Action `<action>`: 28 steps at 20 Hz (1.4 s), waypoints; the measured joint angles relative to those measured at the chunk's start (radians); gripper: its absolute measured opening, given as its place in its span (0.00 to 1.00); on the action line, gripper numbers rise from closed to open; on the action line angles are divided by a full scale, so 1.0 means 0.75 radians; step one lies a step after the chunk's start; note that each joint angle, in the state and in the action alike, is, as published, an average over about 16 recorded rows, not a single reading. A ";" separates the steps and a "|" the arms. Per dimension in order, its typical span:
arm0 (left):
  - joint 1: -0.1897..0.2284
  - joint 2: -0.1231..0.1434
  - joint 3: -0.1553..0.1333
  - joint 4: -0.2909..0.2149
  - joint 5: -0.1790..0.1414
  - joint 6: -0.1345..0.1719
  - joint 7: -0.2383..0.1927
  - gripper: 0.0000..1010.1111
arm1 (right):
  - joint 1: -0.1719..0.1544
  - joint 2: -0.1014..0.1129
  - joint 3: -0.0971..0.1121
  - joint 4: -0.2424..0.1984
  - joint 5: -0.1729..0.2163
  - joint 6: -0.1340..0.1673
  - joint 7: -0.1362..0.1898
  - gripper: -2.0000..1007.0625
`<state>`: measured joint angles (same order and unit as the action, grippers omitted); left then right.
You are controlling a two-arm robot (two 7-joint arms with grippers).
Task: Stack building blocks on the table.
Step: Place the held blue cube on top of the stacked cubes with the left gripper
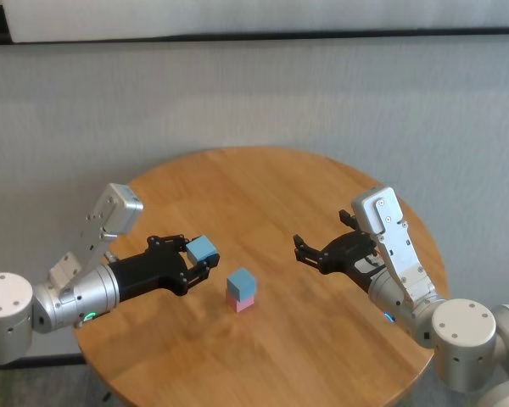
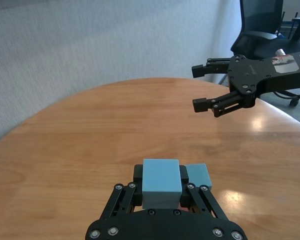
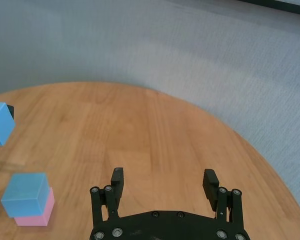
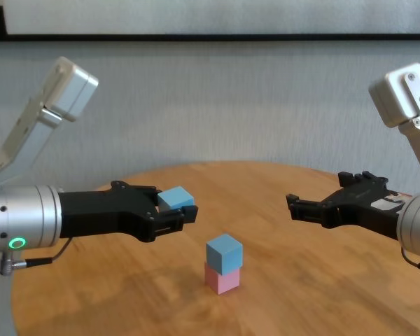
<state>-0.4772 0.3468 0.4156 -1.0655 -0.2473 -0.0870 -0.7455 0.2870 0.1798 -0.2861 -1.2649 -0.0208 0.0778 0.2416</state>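
2 blocks stand stacked near the middle of the round wooden desk (image 1: 322, 195): a light blue cube (image 1: 241, 283) sitting on a pink cube (image 1: 245, 302). Just to the robot's left and above the desk, the left gripper (image 1: 197, 259) has its fingers clamped on a second light blue cube (image 1: 201, 248), held clear of the stack. On the opposite side, well apart from the blocks, the right gripper (image 1: 310, 248) hovers with its fingers spread wide and nothing between them.
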 joint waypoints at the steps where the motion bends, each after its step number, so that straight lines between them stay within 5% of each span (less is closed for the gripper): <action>1: -0.002 -0.001 0.006 0.001 -0.001 0.000 -0.001 0.40 | 0.000 0.000 0.000 0.000 0.000 0.000 0.000 0.99; 18: -0.052 -0.030 0.084 0.063 -0.019 -0.015 0.005 0.40 | 0.000 0.000 0.000 0.000 0.000 0.000 0.000 0.99; 28: -0.055 -0.033 0.127 0.028 -0.036 0.000 0.018 0.40 | 0.000 0.000 0.000 0.000 0.000 0.000 0.000 0.99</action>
<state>-0.5183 0.3219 0.5106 -1.0444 -0.2746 -0.0868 -0.7317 0.2870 0.1798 -0.2861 -1.2650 -0.0208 0.0778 0.2416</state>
